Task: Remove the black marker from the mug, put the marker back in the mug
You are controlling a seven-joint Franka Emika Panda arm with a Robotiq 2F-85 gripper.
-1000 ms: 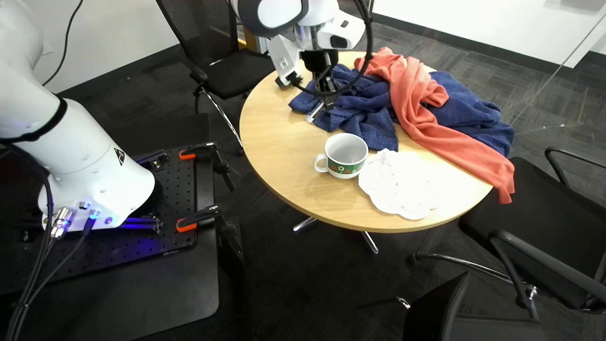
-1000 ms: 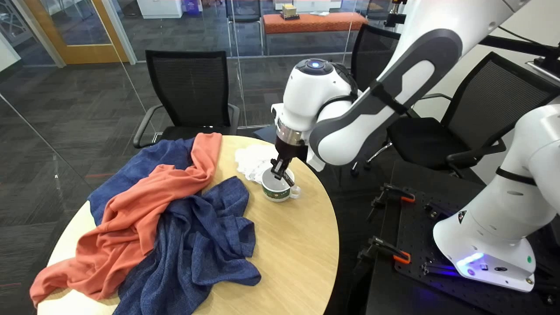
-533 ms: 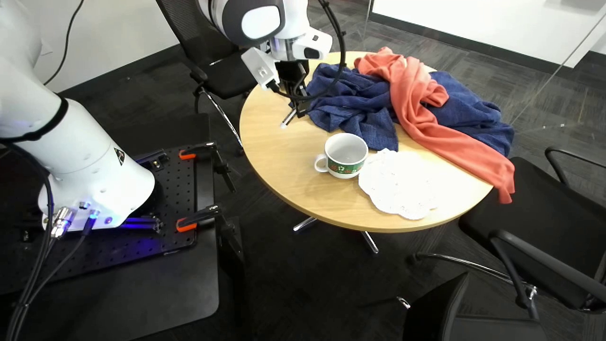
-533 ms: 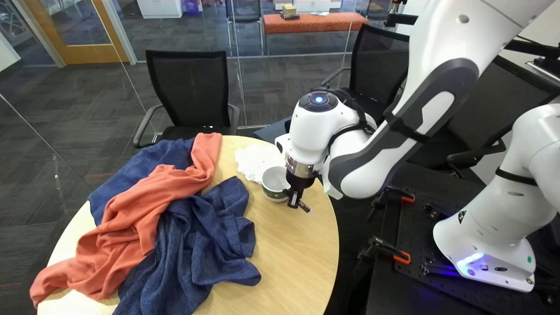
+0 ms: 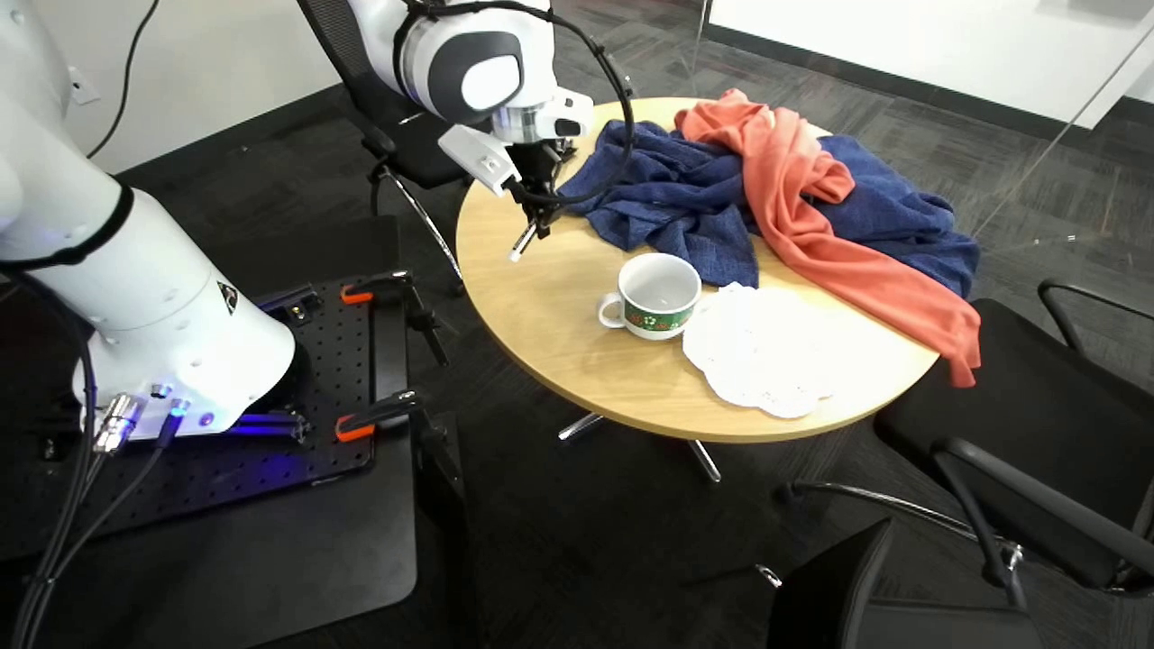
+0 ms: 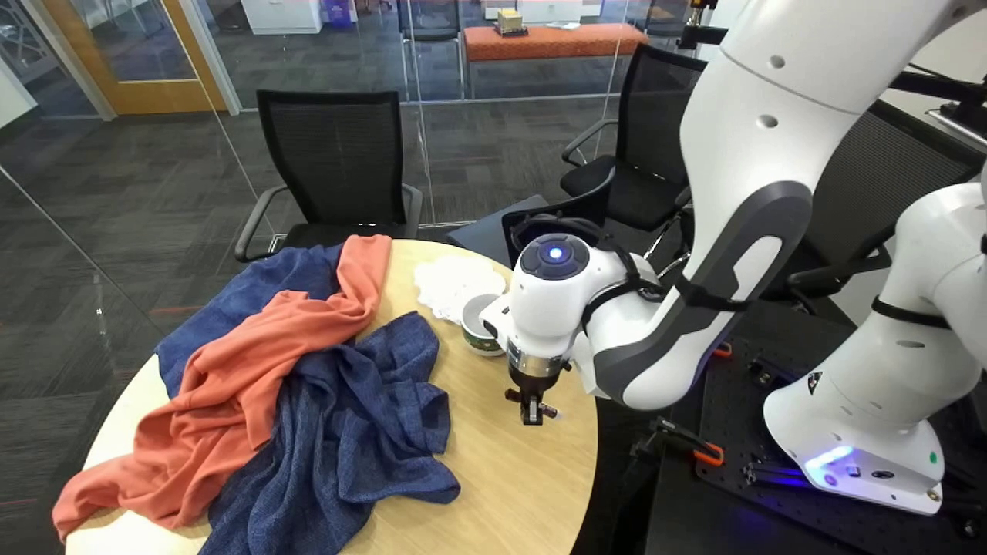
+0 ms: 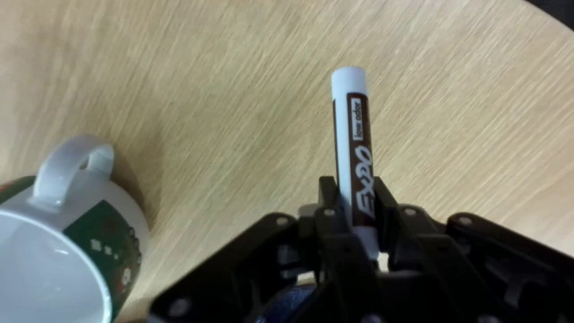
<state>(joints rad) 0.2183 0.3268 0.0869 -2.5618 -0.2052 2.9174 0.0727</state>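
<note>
Marker point(image 7: 354, 154), white with a dark label point(image 7: 362, 161) (it reads EXPO, low odor), sits clamped in the gripper point(image 7: 355, 193), held over the table point(image 7: 215, 112) and outside the mug point(image 5: 656, 317). In both exterior views the mug stands upright just beside a scalloped white cloth point(image 5: 757, 356), near rumpled navy fabric point(image 5: 699, 239) with an orange cloth point(image 5: 784, 194) lying across it.

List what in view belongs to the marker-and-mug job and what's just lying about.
Part of the job:
marker, held clear of the mug
mug, upright
gripper, closed on the marker

Just lying or standing about:
white cloth, beside the mug
orange fabric, draped over the blue fabric
blue fabric
black chairs
</note>
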